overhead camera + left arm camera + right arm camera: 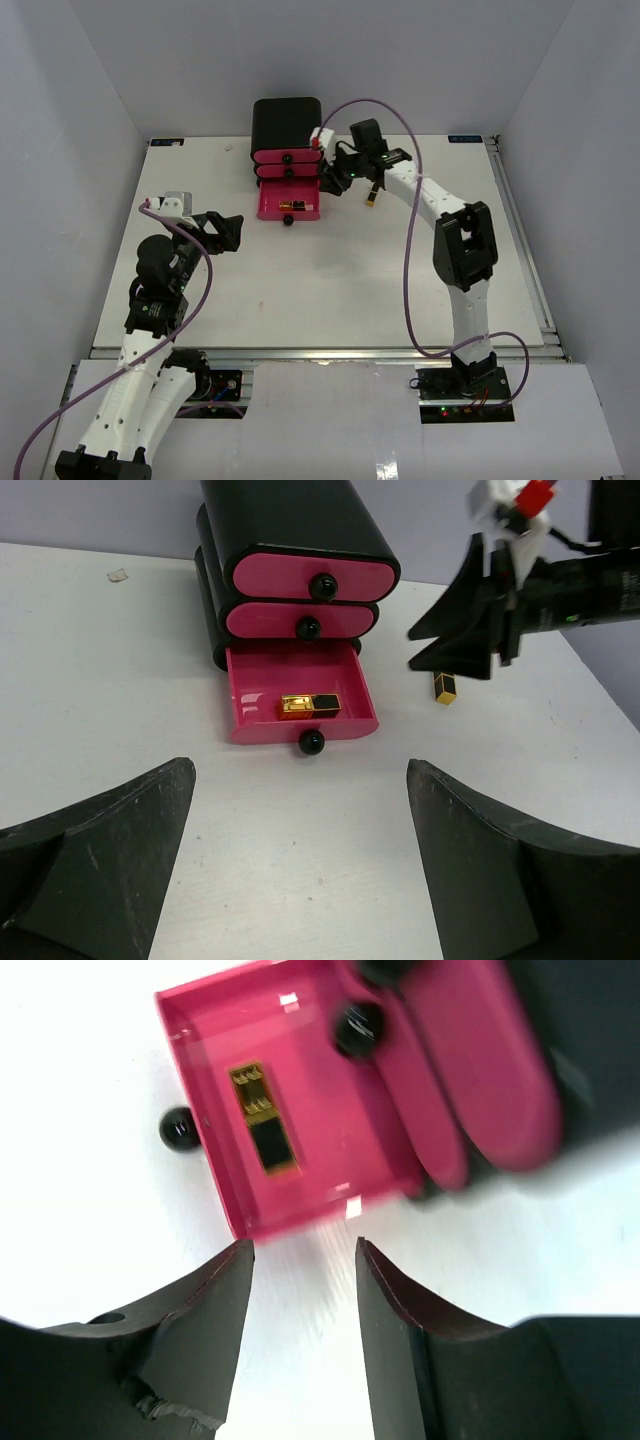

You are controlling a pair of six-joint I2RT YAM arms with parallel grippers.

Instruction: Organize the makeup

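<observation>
One black-and-gold lipstick [293, 206] [310, 705] [265, 1120] lies inside the open pink bottom drawer [270, 208] [300, 726] [320, 1150] of the black box [287, 122]. A second lipstick [373, 196] [446, 687] lies on the table to the right of the drawer. My right gripper [328, 180] [412, 652] [303, 1250] hovers just beside the drawer's right edge, jaws apart with nothing between them. My left gripper [228, 230] [300, 770] stands wide open and empty over bare table, in front of the drawer and to its left. No other makeup is in view.
The two upper pink drawers [310, 578] of the box are closed, each with a black knob. The white table [320, 290] is walled in by grey panels on three sides. A purple cable [410, 250] loops above the right arm.
</observation>
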